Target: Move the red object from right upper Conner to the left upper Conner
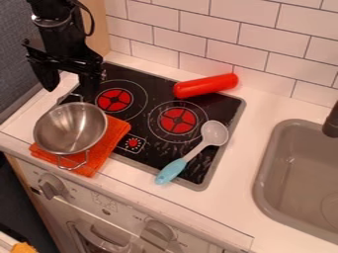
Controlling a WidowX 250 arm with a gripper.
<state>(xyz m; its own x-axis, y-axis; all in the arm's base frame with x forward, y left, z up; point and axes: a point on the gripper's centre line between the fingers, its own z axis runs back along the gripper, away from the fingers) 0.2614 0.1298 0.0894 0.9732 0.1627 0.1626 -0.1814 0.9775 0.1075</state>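
At the upper left, my gripper [68, 83] hangs over the back left of the stove, open, its two fingers spread with nothing between them. The red object [206, 86], a rounded cylinder, lies on its side across the back right edge of the black stovetop [147, 77], close to the tiled wall. It is well to the right of my gripper, and the two are apart.
A metal bowl with wire handles [70, 128] sits on an orange cloth [112, 142] at the front left, just below my gripper. A spoon with a blue handle [172, 171] lies on the stove's right side. The sink [263, 170] is at the right.
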